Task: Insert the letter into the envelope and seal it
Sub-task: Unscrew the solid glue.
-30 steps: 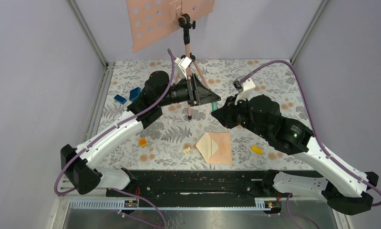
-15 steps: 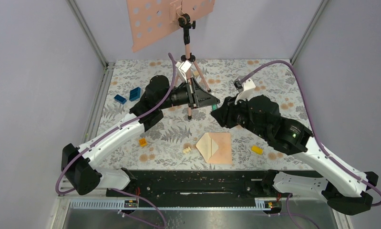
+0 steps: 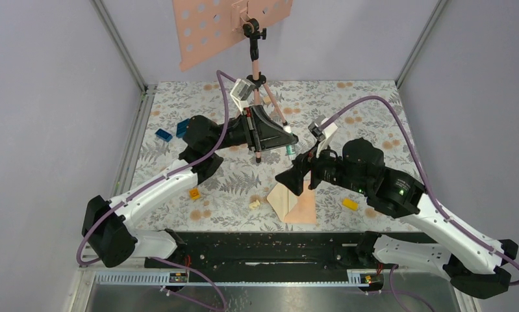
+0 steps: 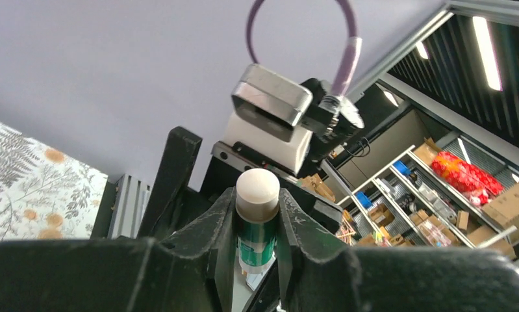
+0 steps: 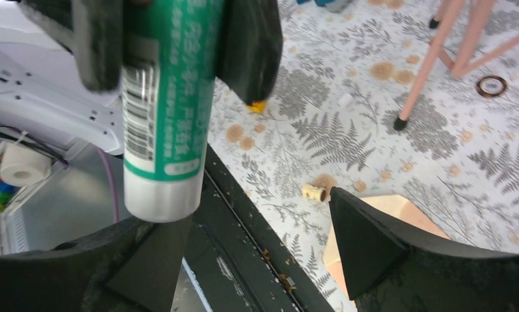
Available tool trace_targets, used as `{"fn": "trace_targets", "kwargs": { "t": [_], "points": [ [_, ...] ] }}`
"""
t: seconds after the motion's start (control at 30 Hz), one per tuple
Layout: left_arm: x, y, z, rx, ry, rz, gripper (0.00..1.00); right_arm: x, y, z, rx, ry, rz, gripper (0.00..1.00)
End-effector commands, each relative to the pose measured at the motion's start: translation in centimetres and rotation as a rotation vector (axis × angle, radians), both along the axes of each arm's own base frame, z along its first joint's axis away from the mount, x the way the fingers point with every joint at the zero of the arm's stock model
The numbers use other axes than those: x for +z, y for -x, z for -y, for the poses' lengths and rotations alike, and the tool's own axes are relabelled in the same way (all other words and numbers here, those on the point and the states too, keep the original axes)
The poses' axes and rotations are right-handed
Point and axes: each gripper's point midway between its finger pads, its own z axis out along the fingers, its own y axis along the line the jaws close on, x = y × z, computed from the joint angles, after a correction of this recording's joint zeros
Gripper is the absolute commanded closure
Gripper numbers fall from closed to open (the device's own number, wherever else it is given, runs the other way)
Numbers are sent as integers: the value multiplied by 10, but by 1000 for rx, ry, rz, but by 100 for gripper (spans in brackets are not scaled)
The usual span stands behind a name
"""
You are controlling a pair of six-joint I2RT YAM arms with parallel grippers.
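Robotics lab; stocked storage shelves (image 4: 442, 195); ceiling strip lights (image 4: 487, 42)

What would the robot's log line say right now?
left gripper: holding glue stick | right gripper: open above envelope | envelope: flat on table

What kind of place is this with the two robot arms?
Most likely a robot testing lab. A left arm and a right arm are bolted to a table boxed in by grey walls. Behind the left hand gripping a glue stick are storage shelves of boxes.
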Motion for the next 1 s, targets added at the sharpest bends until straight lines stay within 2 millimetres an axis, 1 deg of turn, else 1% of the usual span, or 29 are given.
{"fn": "trace_targets", "kwargs": {
  "t": [0.0,0.07,0.17,0.23,0.33,0.4,0.43,0.47,0.53,0.67,0.83,0.93,0.97],
  "points": [
    [27,18,-11,-62,116,105,100,36,17,-12,112,-160,88,18],
    [26,17,-10,-59,113,100,100,43,14,-9,90,-189,109,19],
    [26,15,-9,-48,106,96,100,52,9,-1,43,-196,132,18],
    [23,8,-8,0,79,80,100,54,4,7,1,-179,151,17],
    [11,-16,-7,151,-31,29,100,53,-8,23,-86,-110,178,15],
    [2,-33,-11,269,-103,-11,100,49,-17,26,-133,-43,167,15],
    [1,-35,-14,299,-122,-15,100,49,-20,28,-155,-16,160,15],
    [0,-43,-18,356,-133,-31,100,48,-24,29,-182,9,148,15],
    [-3,-51,-26,428,-155,-59,100,50,-30,31,-250,38,109,15],
    [-9,-60,-35,509,-195,-94,100,44,-33,23,-297,128,64,16],
    [-13,-63,-36,527,-235,-107,100,43,-34,6,-284,161,50,16],
    [-13,-63,-36,526,-235,-108,100,46,-36,-1,-287,175,66,19],
    [-13,-64,-36,527,-234,-108,100,47,-37,-2,-292,175,77,23]
  ]
}}
